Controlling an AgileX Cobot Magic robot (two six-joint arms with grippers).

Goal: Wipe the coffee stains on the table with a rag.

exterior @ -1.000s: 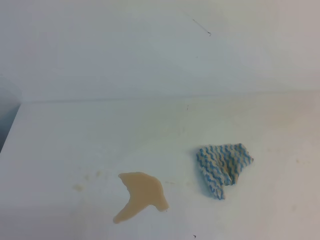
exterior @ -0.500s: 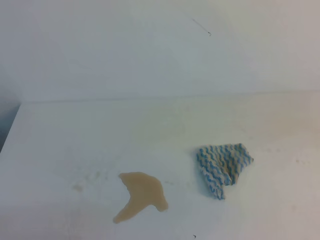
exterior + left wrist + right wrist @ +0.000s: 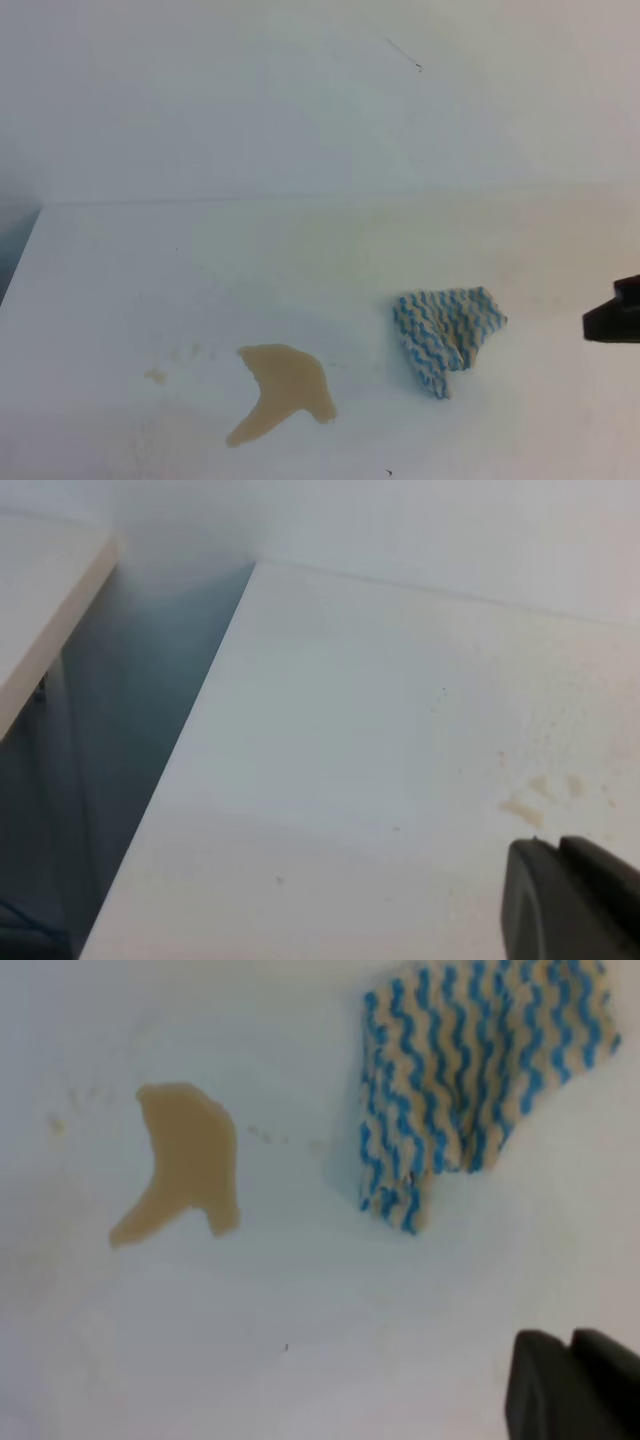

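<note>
Lying apart on the table (image 3: 150,270): coffee stains (image 3: 283,390), rag (image 3: 445,333).

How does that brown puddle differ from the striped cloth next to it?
The coffee stains form one plain tan patch, while the rag has blue, white and yellowish zigzag stripes. The puddle lies perfectly flat, shaped like a boomerang; the rag is crumpled, with folds standing up from the table. In the exterior high view the puddle sits left of the rag, with bare table between them. Both look roughly similar in size, and nothing is touching either.
</note>
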